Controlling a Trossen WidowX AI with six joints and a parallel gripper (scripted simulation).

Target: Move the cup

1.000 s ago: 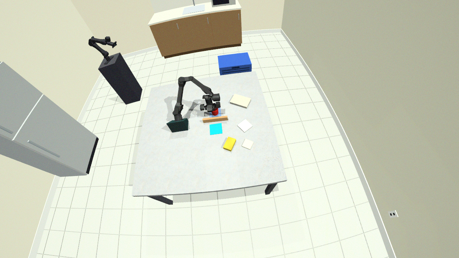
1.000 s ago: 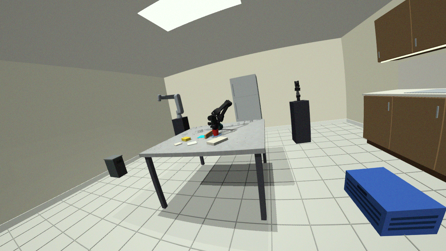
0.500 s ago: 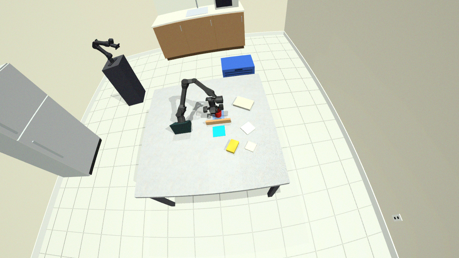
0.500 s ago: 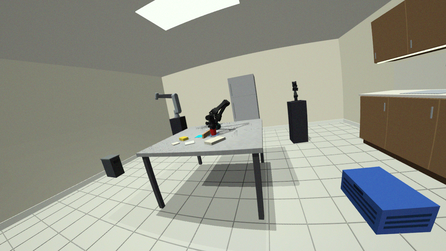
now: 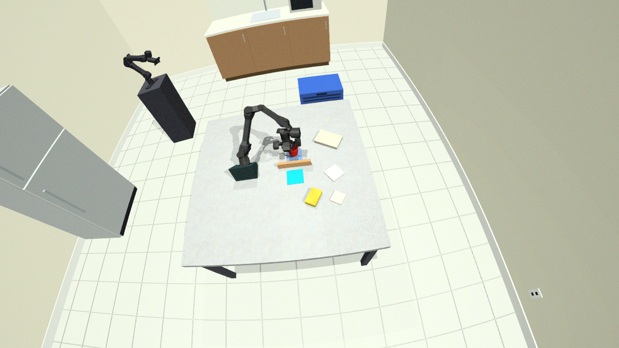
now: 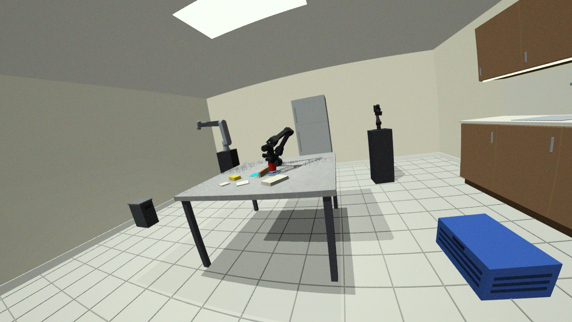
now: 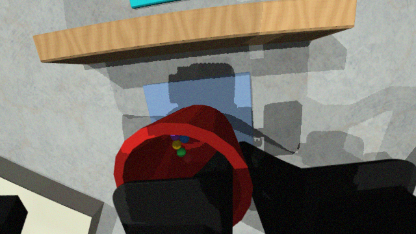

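A grey speckled table (image 5: 268, 216) on dark legs carries everything. Directly under the pincer (image 7: 238, 153) lies a pale blue pad (image 7: 156, 97), flat on the top. Just beyond the pincer's tips a wooden bar (image 5: 294, 163) lies across, and past that bar a bright cyan pad (image 5: 295, 176). Farther out on that side sit a yellow block (image 5: 313, 196) and two small white tiles (image 5: 334, 172), apart from each other. A cream slab (image 5: 328, 138) lies off to one side of the pincer. The arm's dark green base (image 5: 244, 171) stands on the top behind it.
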